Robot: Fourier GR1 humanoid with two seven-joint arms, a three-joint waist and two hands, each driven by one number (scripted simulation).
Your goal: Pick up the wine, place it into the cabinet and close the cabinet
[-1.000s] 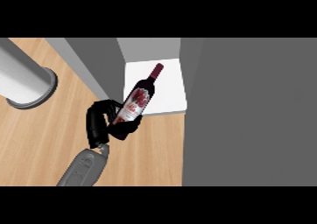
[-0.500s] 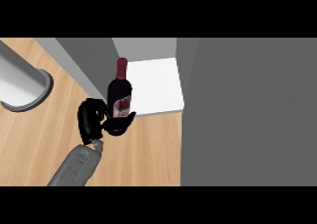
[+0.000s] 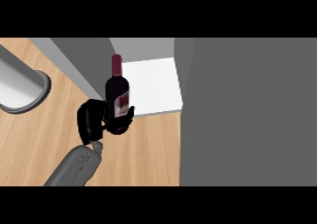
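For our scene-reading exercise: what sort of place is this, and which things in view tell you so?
Probably a kitchen: a wooden counter, an open cabinet with a white floor standing on it, and a wine bottle held by the left hand at the cabinet's opening.

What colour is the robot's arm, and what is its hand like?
Only one arm shows. Its forearm is plain grey, smooth and rounded like a fat tube, getting thinner towards the wrist. At the end is a shiny black hand with chunky fingers and a thumb. There is no sleeve, and no cables show.
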